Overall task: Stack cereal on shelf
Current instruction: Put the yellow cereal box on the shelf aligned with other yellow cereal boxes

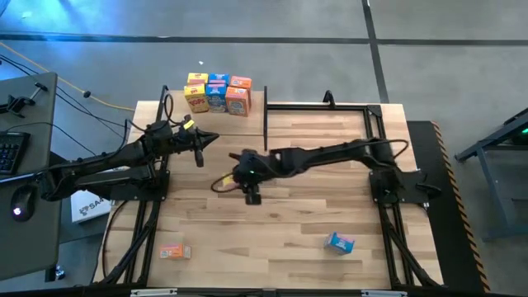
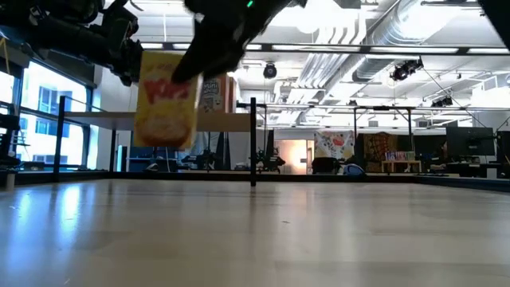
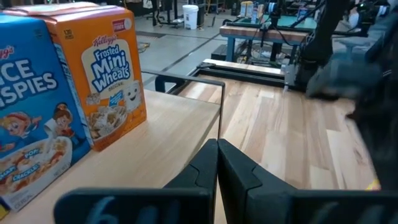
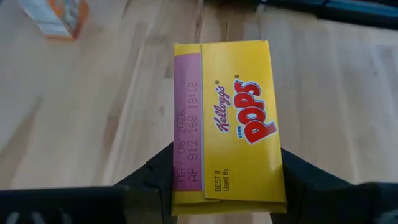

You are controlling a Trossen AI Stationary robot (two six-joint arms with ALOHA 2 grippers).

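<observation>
We've got the yellow cereal box (image 4: 227, 121) pinched across its narrow sides in right gripper (image 4: 221, 186) jaws; light, crushable cardboard, so grip gently. Left gripper (image 3: 217, 171) jaws closed, empty.

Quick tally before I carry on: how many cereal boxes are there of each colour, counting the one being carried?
Yellow cardboard cereal boxes: 3 (2 on the light-wood shelf, 1 in the right end effector)
Blue cardboard cereal boxes: 3 (2 on the shelf, 1 on the plank wooden tabletop)
Orange cardboard cereal boxes: 3 (2 on the shelf, 1 on the tabletop)
Total: 9
</observation>
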